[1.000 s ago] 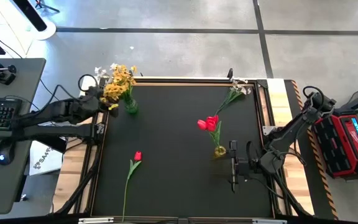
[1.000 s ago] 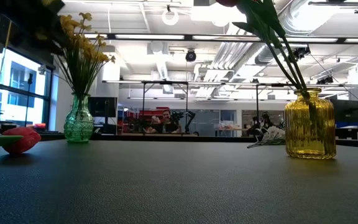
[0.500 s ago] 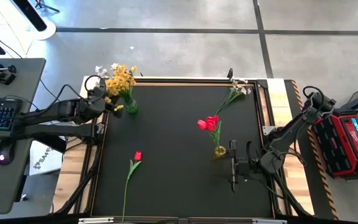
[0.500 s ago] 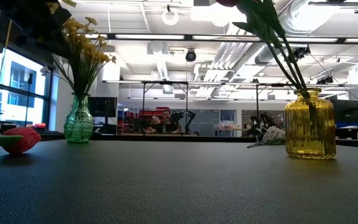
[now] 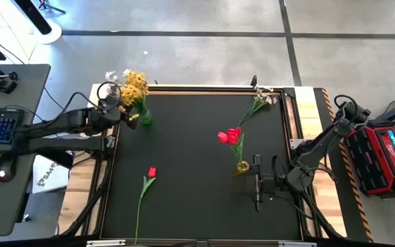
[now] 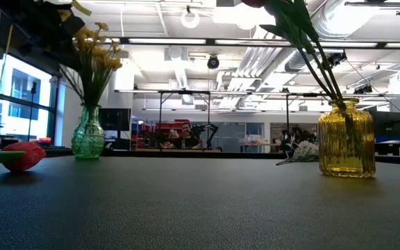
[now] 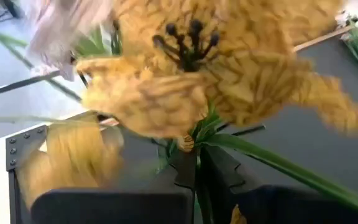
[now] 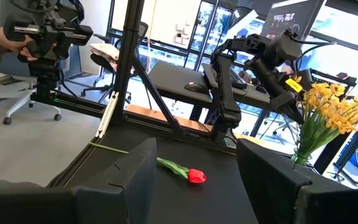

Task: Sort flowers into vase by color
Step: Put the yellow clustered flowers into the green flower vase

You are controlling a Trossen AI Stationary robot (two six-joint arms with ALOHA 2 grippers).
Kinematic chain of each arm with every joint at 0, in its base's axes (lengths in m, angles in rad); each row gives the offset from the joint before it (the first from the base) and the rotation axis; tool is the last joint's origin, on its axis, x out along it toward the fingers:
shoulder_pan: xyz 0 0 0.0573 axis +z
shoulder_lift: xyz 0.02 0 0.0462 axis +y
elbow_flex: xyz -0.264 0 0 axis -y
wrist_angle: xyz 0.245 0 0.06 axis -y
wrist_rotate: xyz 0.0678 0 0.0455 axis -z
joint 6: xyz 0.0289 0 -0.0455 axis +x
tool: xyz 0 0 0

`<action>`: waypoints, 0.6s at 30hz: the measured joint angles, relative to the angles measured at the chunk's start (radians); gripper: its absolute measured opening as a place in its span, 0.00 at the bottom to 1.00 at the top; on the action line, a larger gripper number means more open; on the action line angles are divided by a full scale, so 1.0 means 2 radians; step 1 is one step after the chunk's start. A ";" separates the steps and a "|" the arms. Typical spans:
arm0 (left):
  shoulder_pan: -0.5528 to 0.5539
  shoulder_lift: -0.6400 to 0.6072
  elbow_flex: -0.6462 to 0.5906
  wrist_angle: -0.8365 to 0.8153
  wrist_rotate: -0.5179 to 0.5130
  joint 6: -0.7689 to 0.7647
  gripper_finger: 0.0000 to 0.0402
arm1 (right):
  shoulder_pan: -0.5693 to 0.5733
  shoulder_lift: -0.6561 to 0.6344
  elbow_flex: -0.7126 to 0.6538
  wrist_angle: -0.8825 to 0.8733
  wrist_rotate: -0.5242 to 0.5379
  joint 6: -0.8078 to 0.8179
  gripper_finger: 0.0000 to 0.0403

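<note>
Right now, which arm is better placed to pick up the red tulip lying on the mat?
Probably the right. The right hand is open and free, while the left hand is shut on a yellow flower stem at the green vase. The red tulip lies between them.

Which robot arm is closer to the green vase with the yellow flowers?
Left. The left end effector is right beside the green vase, gripping a yellow flower stem. The right end effector waits far across the table.

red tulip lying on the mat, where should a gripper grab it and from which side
Grip the red tulip mid-stem, coming straight down from above. It lies flat on the mat with a long thin stem, clear of both vases, so a gripper's fingers can close across the stem without crushing the head.
</note>
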 joint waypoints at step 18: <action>0.029 0.011 0.014 -0.006 0.078 0.004 0.15 | 0.000 0.000 0.000 -0.001 -0.002 0.000 0.51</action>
